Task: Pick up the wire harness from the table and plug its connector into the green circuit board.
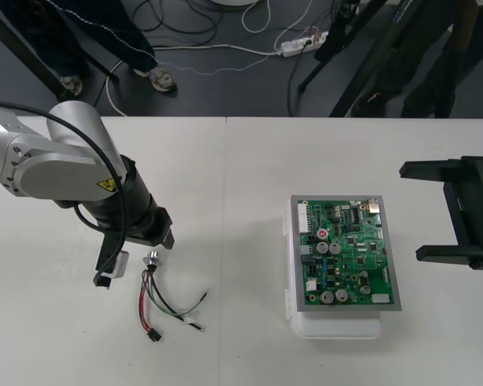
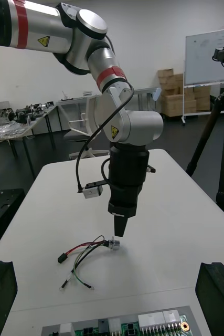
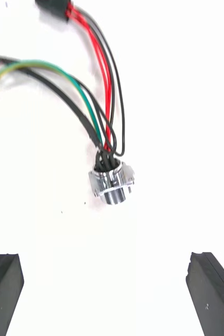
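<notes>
The wire harness point(image 1: 157, 297) lies loose on the table at the front left, its red, black and green wires running from a round metal socket point(image 1: 153, 259), some of them to a small black plug point(image 1: 154, 336). My left gripper point(image 1: 159, 241) points down just above the socket point(image 3: 112, 182), open, with its fingers point(image 3: 6, 273) wide apart and nothing between them. From the right wrist it hangs over the socket point(image 2: 113, 244), the plug point(image 2: 62, 258) off to the side. The green circuit board point(image 1: 350, 253) sits on its white base point(image 1: 338, 326) at the right. My right gripper point(image 1: 410, 211) waits open at the right side.
Bare table lies between the harness and the board, crossed by a seam point(image 1: 226, 201). The table's far edge point(image 1: 225, 118) borders dark floor with cables and a power strip point(image 1: 302, 44). The board's near edge point(image 2: 143, 323) sits just ahead of the right gripper point(image 2: 109, 273).
</notes>
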Robot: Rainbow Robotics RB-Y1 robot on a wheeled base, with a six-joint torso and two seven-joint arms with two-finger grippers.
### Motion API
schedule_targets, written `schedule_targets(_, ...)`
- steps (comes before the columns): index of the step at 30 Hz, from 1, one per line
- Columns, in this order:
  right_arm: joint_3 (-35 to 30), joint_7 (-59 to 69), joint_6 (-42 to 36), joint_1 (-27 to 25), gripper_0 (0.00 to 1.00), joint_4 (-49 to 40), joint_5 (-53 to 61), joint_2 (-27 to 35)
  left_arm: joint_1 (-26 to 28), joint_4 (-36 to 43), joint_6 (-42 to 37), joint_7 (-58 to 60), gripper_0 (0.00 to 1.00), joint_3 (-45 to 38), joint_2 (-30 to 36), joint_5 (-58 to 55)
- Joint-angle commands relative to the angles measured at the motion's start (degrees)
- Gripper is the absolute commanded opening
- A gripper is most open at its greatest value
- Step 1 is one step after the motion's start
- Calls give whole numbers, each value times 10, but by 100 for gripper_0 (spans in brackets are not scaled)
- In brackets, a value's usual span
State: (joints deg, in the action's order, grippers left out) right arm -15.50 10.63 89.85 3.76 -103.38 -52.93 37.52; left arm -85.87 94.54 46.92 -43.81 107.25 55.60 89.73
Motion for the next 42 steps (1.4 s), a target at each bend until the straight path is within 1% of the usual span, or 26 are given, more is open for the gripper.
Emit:
schedule_targets(1, 6, -35, 1, 19, 100, -12, 3, 10, 13, -16, -66, -49, 91, 0, -8, 11)
schedule_targets(10, 6, -44, 1, 20, 100, -9, 3, 9, 64, -52, -135, -58, 91, 0, -8, 17)
schedule_targets(27, 3, -41, 1, 20, 100, -2, 3, 9, 134, -72, -203, -68, 91, 0, -9, 18)
schedule_targets(33, 1, -40, 1, 20, 100, -2, 2, 10, 149, -87, -223, -72, 92, 0, -14, 19)
schedule_targets(42, 1, -40, 1, 20, 100, -2, 2, 10, 156, -110, -223, -76, 92, 0, -35, 20)
